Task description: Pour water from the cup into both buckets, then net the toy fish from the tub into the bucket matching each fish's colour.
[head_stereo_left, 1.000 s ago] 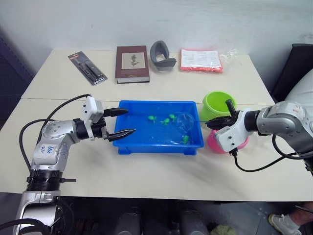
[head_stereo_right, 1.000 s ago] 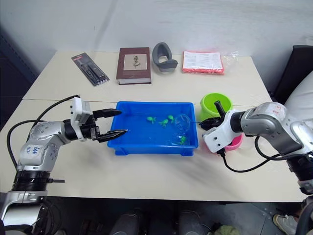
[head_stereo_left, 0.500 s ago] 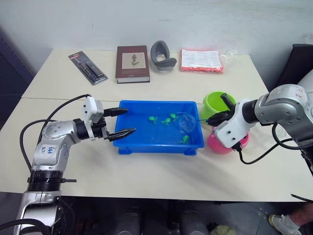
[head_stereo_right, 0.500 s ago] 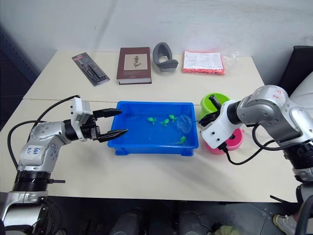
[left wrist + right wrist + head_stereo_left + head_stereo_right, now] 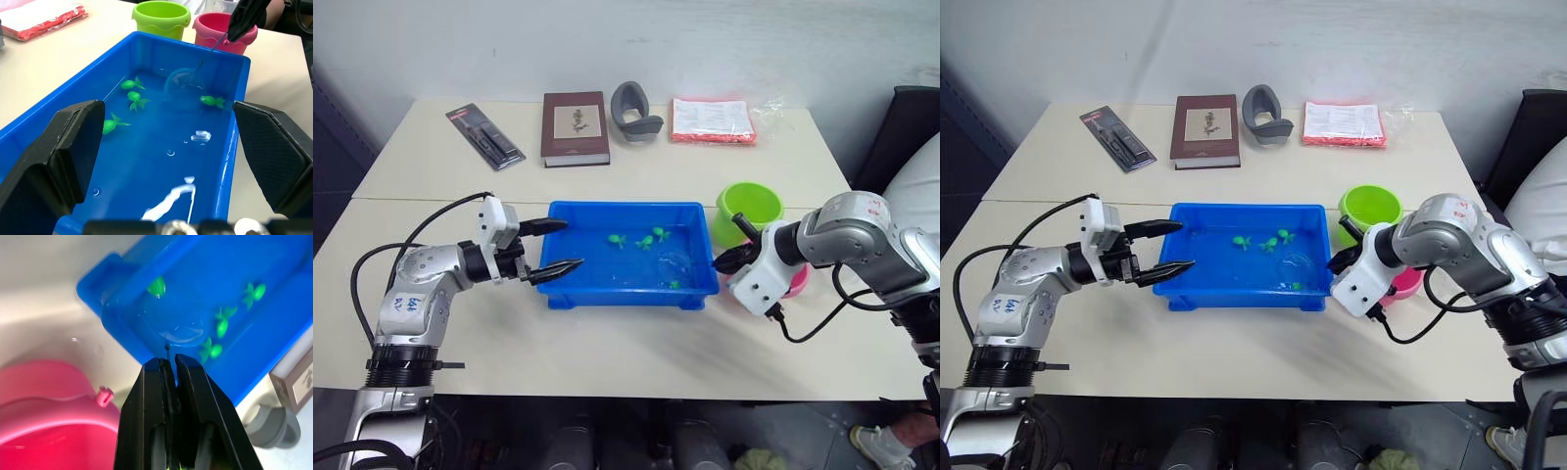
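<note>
Black fingers of my left gripper (image 5: 558, 245) stand spread wide and empty at the left end wall of the tub (image 5: 570, 294), unchanged from half a second ago, one finger over the rim and one outside the near-left corner. The tub sits around the middle of the table and holds water and four green toy fish (image 5: 135, 96); three lie grouped toward the far wall and one (image 5: 211, 101) toward the right end nearer the front wall. I see no pink fish in it. The net (image 5: 181, 84) has come down: half a second ago its hoop hung higher at the tub's right end, and now it lies low in the water just beside the lone fish, which is outside the hoop. My right gripper (image 5: 168, 363) is clamped tight on the net's thin handle, just outside the tub's right end wall. The green bucket (image 5: 748, 208) and the pink bucket (image 5: 222, 34) stand right of the tub, green behind pink, toward the table's right edge. My judgement: pouring is complete, a fresh scoop for that fish is under way, and its destination is the green bucket.
</note>
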Tool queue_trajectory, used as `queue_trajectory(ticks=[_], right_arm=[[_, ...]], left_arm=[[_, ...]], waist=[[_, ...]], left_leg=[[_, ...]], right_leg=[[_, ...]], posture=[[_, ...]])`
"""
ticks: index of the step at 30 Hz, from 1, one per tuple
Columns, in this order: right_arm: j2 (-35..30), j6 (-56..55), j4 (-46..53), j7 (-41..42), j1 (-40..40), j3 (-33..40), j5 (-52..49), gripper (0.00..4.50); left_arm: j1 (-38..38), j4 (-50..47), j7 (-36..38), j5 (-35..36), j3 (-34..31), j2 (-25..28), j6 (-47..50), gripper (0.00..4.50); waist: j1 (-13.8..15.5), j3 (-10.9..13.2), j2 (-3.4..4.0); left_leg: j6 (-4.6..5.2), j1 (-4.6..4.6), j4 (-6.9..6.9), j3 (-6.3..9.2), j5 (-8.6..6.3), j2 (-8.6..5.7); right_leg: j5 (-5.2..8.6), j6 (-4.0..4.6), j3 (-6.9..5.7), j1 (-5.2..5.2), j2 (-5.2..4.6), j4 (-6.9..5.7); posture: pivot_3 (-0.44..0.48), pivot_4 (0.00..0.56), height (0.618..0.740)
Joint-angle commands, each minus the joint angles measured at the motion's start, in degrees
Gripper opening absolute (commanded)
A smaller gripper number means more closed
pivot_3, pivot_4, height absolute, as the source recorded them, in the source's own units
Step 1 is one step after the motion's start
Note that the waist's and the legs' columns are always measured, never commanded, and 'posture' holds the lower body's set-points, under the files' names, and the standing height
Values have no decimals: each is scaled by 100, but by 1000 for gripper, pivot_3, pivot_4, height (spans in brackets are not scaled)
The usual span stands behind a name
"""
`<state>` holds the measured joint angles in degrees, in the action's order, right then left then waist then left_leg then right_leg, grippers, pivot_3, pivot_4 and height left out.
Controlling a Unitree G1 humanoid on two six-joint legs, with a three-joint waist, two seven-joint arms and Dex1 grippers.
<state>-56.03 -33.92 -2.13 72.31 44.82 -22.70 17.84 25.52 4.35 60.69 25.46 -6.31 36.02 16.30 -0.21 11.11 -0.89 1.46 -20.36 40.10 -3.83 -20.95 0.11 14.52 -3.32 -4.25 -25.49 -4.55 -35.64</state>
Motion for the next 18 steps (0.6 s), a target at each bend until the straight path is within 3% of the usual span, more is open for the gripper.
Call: queue_trajectory(ticks=[1,18], right_arm=[[8,34,177,241,-20,9,-364,0],[132,738,98,123,-291,314,-942,0]], left_arm=[[-42,-243,-15,112,-129,63,3,4489],[-166,-366,-32,122,-230,152,84,4489]], waist=[[0,0,0],[2,0,0]], left_leg=[[0,0,0,0,0,0],[0,0,0,2,0,1]], right_leg=[[0,0,0,0,0,0],[0,0,0,0,-1,1]], posture=[[0,150,740],[0,150,740]])
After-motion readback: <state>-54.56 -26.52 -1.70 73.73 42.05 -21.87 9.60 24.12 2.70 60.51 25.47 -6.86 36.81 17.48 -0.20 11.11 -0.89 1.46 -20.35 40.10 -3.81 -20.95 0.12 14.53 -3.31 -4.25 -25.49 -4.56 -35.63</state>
